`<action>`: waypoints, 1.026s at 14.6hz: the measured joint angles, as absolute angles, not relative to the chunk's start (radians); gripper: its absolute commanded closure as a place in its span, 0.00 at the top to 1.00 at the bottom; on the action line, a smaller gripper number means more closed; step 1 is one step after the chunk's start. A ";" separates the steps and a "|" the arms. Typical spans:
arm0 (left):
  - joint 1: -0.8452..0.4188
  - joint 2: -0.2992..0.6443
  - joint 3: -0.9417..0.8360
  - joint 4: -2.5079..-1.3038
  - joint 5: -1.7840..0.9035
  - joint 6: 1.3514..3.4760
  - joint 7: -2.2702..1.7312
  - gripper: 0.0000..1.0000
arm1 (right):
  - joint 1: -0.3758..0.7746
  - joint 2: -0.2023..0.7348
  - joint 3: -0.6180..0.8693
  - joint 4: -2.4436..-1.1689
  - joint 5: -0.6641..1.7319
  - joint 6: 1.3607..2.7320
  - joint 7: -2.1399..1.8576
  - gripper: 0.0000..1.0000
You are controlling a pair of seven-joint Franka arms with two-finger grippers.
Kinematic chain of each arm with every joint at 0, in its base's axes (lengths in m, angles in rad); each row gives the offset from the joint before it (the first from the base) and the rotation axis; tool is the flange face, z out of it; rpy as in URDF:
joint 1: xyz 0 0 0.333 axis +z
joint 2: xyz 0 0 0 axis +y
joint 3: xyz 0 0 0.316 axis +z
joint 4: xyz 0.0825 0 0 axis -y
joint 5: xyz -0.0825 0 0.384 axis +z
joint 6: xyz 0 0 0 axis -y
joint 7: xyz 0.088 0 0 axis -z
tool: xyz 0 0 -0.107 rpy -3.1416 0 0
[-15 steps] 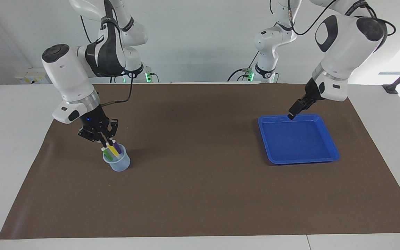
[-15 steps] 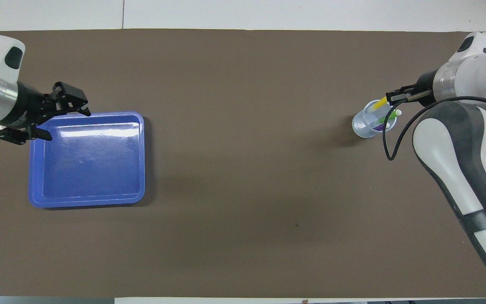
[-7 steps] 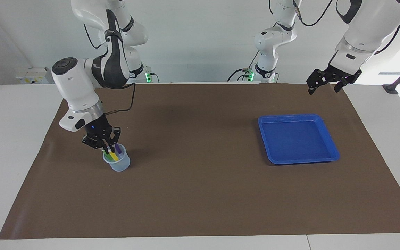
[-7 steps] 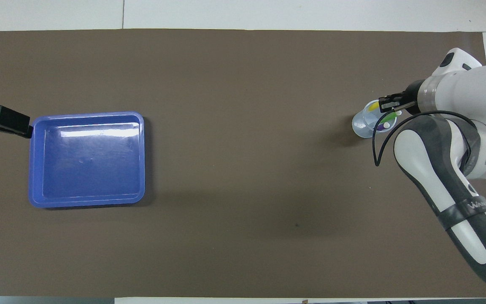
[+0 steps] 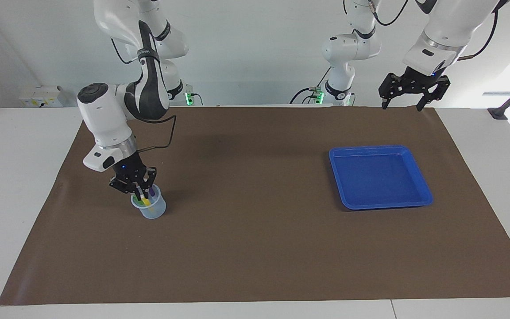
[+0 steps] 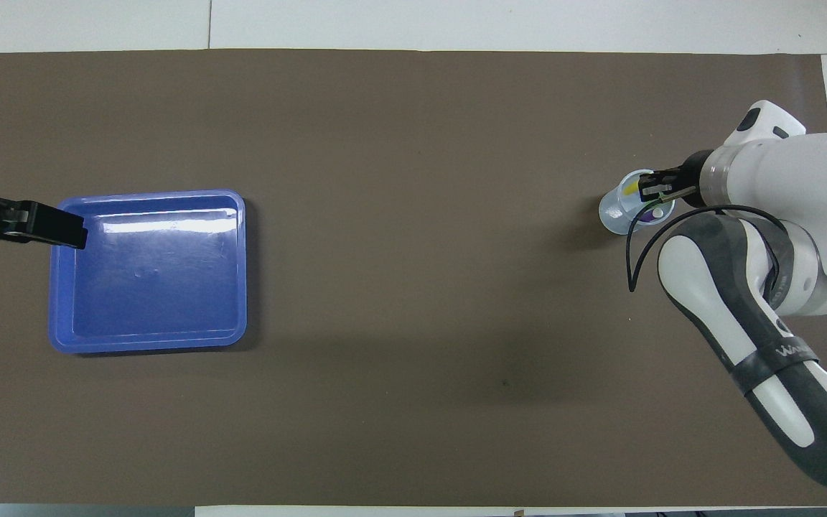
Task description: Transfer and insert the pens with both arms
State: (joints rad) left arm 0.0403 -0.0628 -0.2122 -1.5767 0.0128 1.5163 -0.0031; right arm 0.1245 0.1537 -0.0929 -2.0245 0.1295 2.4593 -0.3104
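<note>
The facing view is showing the right gripper point(image 5: 142, 191) dipped into the clear cup point(image 5: 150, 209), where the pens point(image 5: 145, 200) are standing. Its fingers are nearly together; a grip cannot be told. The left gripper point(image 5: 403, 103) is being held wide open, empty, above the blue tray point(image 5: 419, 177). A pen is probably being put in; opening the right gripper is called for next.

Tray point(image 5: 380, 177): solid blue. Bench mat point(image 5: 255, 248): plain brown. Cup point(image 5: 150, 209): translucent pale blue, holding yellow point(image 5: 145, 201), green point(image 5: 135, 200) and purple point(image 5: 152, 193) pens.
</note>
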 measured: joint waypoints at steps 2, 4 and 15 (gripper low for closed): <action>0.031 -0.083 -0.186 -1.630 0.013 1.579 -0.008 1.00 | 0.125 0.154 -0.093 -2.024 0.130 2.462 -0.310 0.96; 0.032 -0.083 -0.159 -1.636 0.012 1.595 -0.006 1.00 | 0.125 0.154 -0.093 -2.022 0.130 2.468 -0.310 1.00; 0.002 -0.060 -0.145 -1.630 0.002 1.575 -0.011 1.00 | 0.123 0.067 -0.129 -1.769 0.091 2.038 -0.164 1.00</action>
State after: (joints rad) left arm 0.0018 -0.0601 -0.1447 -1.6305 0.0021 1.5748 -0.0106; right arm 0.1233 0.0673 -0.1288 -1.7693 0.0906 2.0380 -0.1641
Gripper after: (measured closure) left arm 0.000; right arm 0.000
